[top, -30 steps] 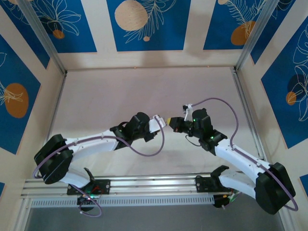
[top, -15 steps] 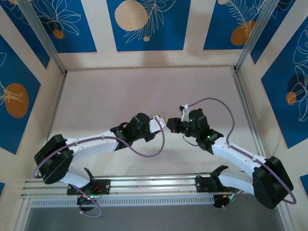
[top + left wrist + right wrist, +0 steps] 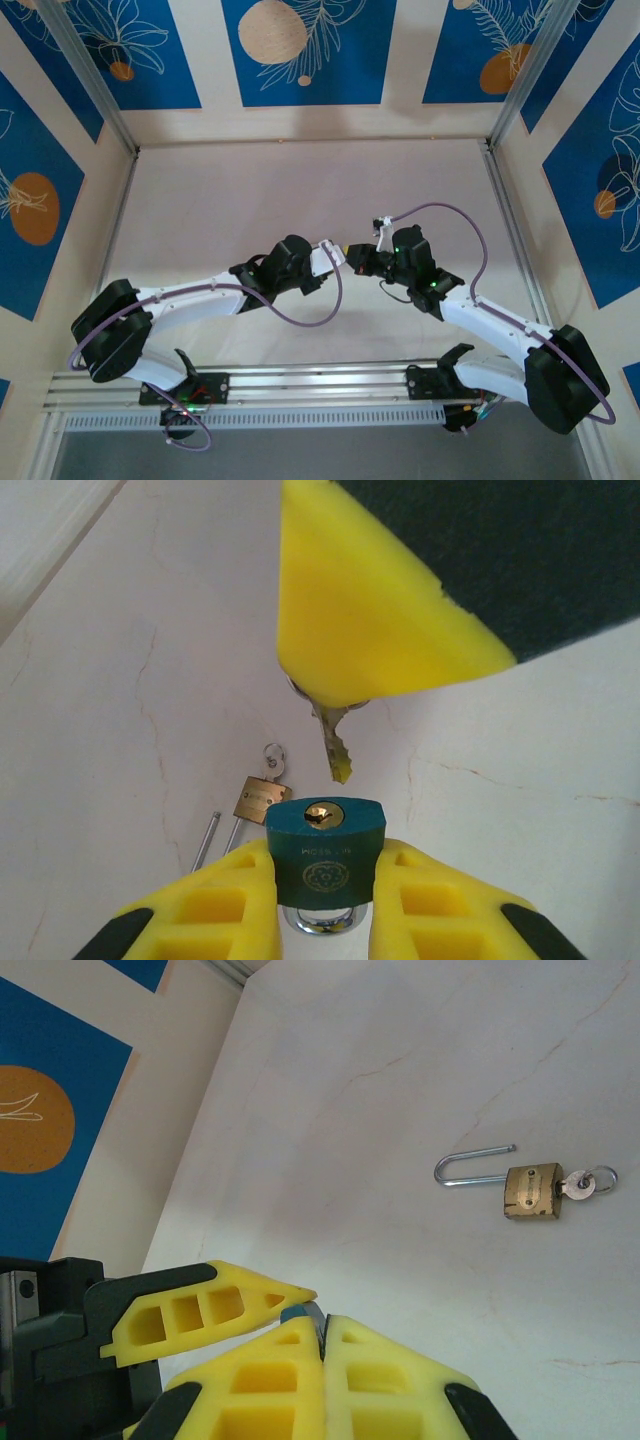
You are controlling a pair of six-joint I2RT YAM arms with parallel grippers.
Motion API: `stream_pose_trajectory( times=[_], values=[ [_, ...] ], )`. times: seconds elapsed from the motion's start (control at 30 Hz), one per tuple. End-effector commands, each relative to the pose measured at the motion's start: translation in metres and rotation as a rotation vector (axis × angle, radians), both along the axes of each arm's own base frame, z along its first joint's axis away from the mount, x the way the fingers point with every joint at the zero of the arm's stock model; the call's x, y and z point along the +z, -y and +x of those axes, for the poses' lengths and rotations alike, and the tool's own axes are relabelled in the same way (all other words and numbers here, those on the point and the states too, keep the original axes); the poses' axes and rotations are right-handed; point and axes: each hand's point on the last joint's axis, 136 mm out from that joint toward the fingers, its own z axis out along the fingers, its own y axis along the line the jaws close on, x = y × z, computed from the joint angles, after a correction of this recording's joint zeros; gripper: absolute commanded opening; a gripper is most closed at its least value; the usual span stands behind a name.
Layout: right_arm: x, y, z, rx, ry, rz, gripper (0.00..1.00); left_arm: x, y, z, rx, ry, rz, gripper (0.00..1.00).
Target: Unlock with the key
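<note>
Top external view: the right arm has moved only slightly over the last second, and the 2 grippers now nearly meet, so insertion looks imminent. Right gripper (image 3: 323, 1332) is clamped tight on the key (image 3: 335, 745), a slim silvery blade whose tip hangs just above the keyhole, not yet in. Left gripper (image 3: 326, 845) pinches the teal padlock (image 3: 325, 868), keyhole facing the key.

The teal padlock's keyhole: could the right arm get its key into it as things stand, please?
Probably yes: the key hangs close before the teal padlock, nothing between it and the keyhole, though its tip sits slightly off line.
</note>
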Motion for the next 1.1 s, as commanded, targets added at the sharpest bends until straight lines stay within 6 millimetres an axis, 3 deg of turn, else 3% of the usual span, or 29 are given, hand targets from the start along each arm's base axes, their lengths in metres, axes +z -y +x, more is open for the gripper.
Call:
stream_pose_trajectory(
  times=[0.0, 1.07],
  values=[
    [0.018, -0.006, 0.005, 0.004, 0.038, 0.028, 0.0, 0.01, 0.002, -0.004, -0.013, 0.026, -0.017, 0.17],
    [-0.001, -0.015, 0.005, 0.016, 0.026, -0.025, 0.0, 0.011, 0.007, -0.005, -0.023, 0.01, -0.023, 0.16]
  ],
)
